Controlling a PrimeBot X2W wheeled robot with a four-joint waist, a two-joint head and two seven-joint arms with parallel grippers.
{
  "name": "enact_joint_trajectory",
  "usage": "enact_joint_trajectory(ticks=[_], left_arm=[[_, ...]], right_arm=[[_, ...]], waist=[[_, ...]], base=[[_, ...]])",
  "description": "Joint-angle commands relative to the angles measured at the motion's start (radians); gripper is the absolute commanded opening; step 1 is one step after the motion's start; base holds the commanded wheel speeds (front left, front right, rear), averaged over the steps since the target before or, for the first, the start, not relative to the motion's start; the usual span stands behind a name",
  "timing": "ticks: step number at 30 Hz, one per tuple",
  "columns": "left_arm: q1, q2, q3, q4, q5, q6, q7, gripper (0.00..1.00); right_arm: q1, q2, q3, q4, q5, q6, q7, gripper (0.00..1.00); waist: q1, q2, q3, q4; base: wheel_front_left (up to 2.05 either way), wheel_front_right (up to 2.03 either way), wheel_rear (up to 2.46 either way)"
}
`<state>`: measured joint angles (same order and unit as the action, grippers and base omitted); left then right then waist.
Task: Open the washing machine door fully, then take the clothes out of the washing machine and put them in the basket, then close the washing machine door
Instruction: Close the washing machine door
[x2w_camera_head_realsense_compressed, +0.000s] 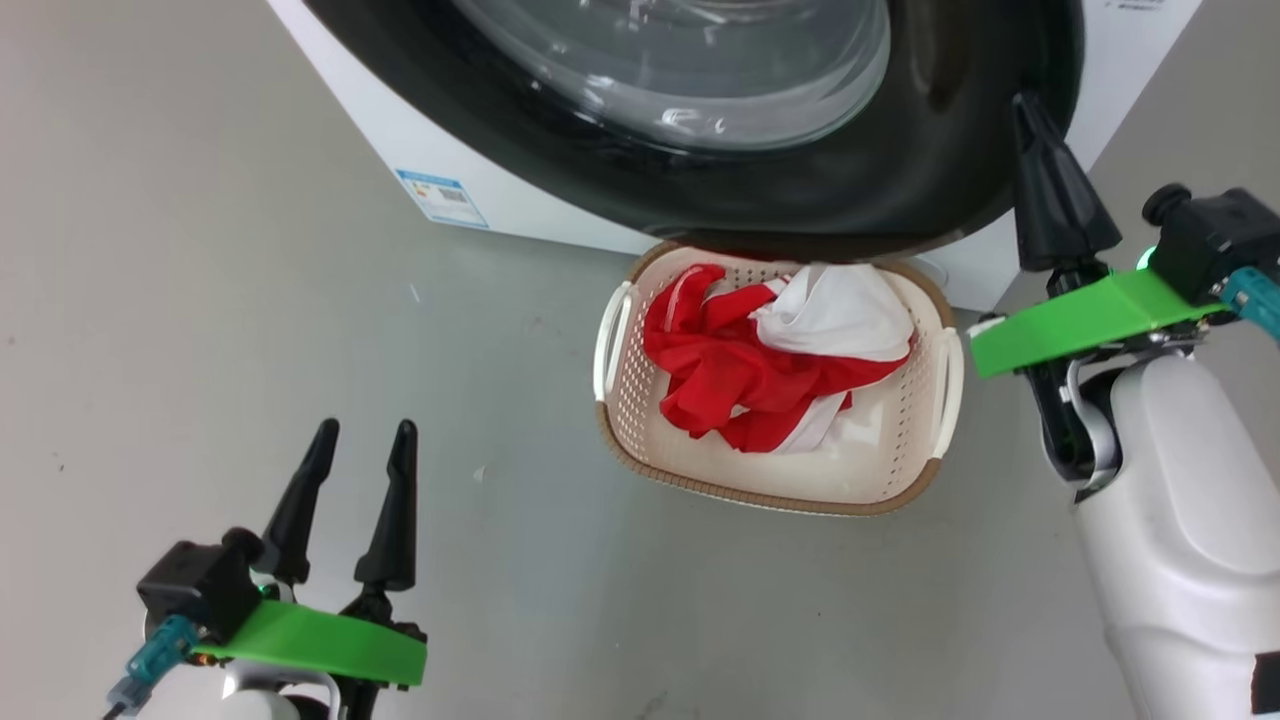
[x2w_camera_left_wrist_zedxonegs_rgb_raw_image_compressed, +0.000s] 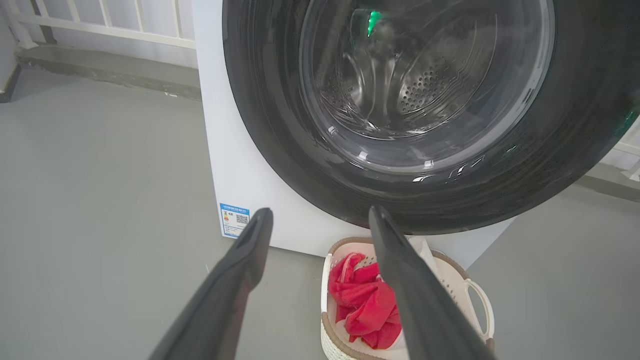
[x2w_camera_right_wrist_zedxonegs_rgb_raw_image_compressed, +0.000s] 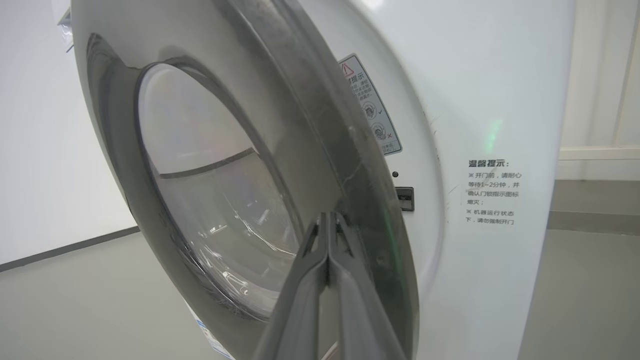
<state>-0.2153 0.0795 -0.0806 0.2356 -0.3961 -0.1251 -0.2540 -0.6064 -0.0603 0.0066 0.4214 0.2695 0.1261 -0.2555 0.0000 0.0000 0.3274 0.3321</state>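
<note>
A smooth grey floor (x2w_camera_head_realsense_compressed: 180, 260) carries everything here, matte and marked by a few small pale flecks. The white washing machine (x2w_camera_left_wrist_zedxonegs_rgb_raw_image_compressed: 215, 125) stands directly on it, a small blue label (x2w_camera_left_wrist_zedxonegs_rgb_raw_image_compressed: 234, 219) low on the front, near the corner. The cream perforated basket (x2w_camera_head_realsense_compressed: 860, 460) with its brown woven rim sits on the floor just in front of the machine's base, upright, close to its front panel.

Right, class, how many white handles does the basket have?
2. The left handle sits on the basket's left side, the right handle on its right side. The door overhangs the far rim, so one there could be hidden.
</note>
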Motion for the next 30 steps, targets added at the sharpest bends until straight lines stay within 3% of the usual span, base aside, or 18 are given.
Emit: enact_joint_trajectory(ticks=[1,20,30], left_arm=[[-0.026,0.018,0.030,-0.026,-0.006,-0.006,-0.008,1.00],[-0.085,0.004,0.011,-0.042,-0.026,-0.006,-0.008,1.00],[-0.087,0.011,0.009,-0.034,-0.024,-0.006,-0.008,1.00]], right_arm=[[-0.035,0.010,0.010,-0.019,-0.012,0.005,-0.006,0.00],[-0.240,0.010,-0.099,0.017,-0.057,0.005,-0.006,0.00],[-0.242,0.010,-0.056,0.020,-0.038,0.005,-0.006,0.00]], waist=[[0.0000,0.0000,0.018,0.011],[0.0000,0.0000,0.124,0.043],[0.0000,0.0000,0.114,0.031]], base=[[0.00,0.00,0.00],[0.00,0.00,0.00],[0.00,0.00,0.00]])
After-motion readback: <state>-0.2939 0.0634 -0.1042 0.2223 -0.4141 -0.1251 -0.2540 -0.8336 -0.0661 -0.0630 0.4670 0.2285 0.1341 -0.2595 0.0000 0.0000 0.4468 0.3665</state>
